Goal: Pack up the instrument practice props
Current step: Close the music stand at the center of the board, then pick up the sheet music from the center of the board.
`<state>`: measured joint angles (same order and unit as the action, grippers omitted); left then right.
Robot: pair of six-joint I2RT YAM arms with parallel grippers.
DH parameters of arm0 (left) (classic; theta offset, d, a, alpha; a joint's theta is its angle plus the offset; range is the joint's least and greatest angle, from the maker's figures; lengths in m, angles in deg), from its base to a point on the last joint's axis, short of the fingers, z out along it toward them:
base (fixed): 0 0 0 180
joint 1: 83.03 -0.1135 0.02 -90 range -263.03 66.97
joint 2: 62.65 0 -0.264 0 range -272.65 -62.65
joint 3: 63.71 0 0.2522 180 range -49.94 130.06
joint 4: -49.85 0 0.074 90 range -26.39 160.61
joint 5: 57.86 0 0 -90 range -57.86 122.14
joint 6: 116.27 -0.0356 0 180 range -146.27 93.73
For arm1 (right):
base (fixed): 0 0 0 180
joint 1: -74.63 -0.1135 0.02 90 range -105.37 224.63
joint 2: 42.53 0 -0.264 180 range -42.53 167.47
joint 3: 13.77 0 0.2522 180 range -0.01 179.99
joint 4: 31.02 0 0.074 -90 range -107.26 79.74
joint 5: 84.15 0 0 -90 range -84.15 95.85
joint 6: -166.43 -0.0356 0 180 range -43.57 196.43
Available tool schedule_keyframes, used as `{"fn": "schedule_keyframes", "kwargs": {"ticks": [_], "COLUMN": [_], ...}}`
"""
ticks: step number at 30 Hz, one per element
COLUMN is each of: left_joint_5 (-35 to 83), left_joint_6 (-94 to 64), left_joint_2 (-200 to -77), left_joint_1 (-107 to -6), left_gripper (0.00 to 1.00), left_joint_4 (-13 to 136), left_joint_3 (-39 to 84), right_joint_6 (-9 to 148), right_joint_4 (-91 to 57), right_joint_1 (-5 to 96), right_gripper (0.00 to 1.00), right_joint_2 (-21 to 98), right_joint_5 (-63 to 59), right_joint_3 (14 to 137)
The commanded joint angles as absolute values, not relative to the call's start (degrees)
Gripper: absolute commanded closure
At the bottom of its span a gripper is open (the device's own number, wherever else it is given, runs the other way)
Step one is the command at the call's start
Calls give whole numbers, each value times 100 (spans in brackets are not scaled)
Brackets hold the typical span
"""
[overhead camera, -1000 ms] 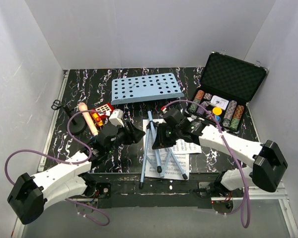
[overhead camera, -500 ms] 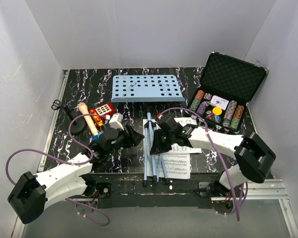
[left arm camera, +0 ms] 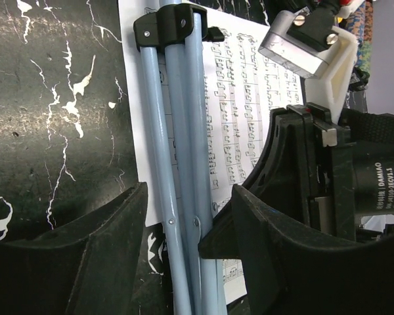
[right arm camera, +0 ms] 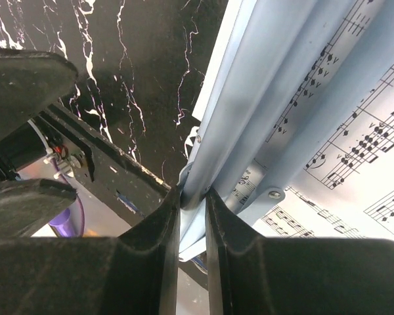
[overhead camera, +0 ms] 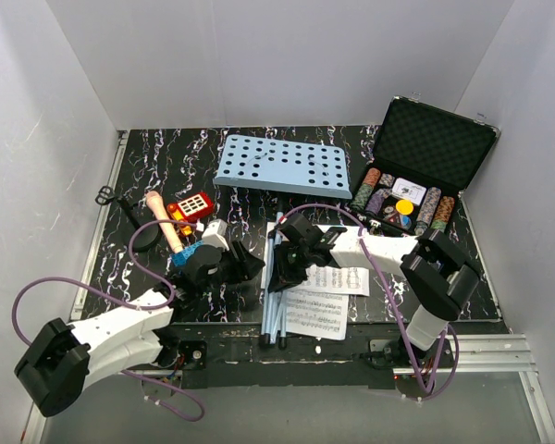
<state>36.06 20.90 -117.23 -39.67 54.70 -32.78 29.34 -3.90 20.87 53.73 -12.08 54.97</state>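
Black marbled table [overhead camera: 157,157] bears sheet-music pages [overhead camera: 322,314], chip case [overhead camera: 435,146], microphone [overhead camera: 162,217].

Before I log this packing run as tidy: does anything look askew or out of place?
The music stand lies down on the table, not upright, its folded legs resting across the sheet-music pages, which sit skewed and overlapping. The right gripper pinches the legs; the left gripper is beside them, open.

Music stand [overhead camera: 279,166] lies flat on tabletop [overhead camera: 157,162], legs [overhead camera: 276,314] folded near; right pincer [overhead camera: 278,275] on legs, left pincer [overhead camera: 252,265] beside, sheet music [overhead camera: 328,314] underneath.
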Motion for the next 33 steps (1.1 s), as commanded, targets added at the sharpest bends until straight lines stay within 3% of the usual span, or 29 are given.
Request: {"fn": "schedule_keyframes", "kwargs": {"ticks": [1, 7, 14, 20, 24, 30, 33], "left_joint_5": [3776, 3811, 4013, 4575, 5120, 6051, 6246], "left_joint_6": [2040, 1961, 1689, 1293, 1213, 1608, 1679], "left_joint_2": [-11302, -11072, -10730, -10107, -9912, -10096, -10324], "left_joint_1": [-3943, -3934, -3934, -3943, -3943, -3943, -3943], "left_gripper": [46, 45, 39, 32, 23, 2, 2], "left_joint_4": [5701, 5868, 6325, 7501, 8292, 9242, 9629], "left_joint_3": [-3316, -3237, -2895, -2411, -1972, -1401, -1119], "right_joint_6": [3099, 3195, 3555, 4117, 4320, 4373, 4312], "right_joint_4": [-74, 365, 1243, 1781, 1649, 1245, 1183], "right_joint_1": [2022, 2005, 2013, 2040, 2049, 2066, 2075], "right_gripper": [73, 54, 38, 36, 36, 30, 27], "right_joint_2": [5319, 4704, 3930, 2834, 1621, -138, -666], "right_joint_5": [-795, -470, 241, 1339, 2506, 3853, 4100], "right_joint_3": [5404, 5614, 6229, 6363, 5688, 4421, 4025]}}
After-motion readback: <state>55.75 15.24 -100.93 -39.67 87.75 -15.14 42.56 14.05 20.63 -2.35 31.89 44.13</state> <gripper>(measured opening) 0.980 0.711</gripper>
